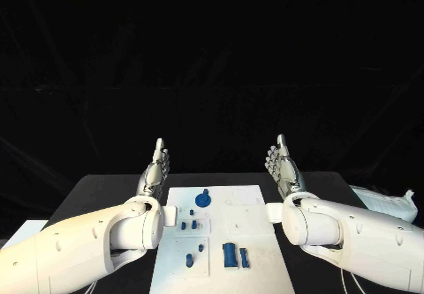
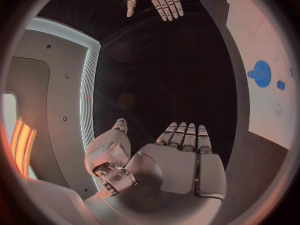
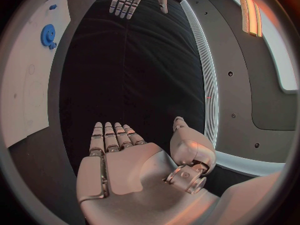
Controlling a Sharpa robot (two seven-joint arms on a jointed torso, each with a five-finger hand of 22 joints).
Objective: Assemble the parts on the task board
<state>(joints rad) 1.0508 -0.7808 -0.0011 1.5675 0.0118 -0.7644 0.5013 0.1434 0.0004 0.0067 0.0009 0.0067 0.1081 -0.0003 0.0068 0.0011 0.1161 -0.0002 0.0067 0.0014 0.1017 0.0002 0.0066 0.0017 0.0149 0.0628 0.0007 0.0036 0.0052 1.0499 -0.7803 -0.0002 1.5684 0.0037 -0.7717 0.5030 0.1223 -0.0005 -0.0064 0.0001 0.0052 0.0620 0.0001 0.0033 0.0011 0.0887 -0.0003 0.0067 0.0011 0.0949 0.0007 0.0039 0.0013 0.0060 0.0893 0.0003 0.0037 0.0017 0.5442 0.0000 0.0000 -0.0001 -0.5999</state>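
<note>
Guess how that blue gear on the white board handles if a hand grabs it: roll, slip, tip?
The blue gear lies flat on the board, so it probably won't roll unless stood on edge. It looks thin, likely light, awkward to lift by its rim. Its toothed edge should aid grip.

Left hand [image 2: 178, 162] flat and empty, fingers together; blue gear [image 2: 262, 73] on the white task board [image 2: 265, 110]

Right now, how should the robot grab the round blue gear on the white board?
The blue gear lies flat near the far end of the task board, so come straight down from above and pinch its rim. The left hand looks nearer; it is open and holds nothing.
</note>
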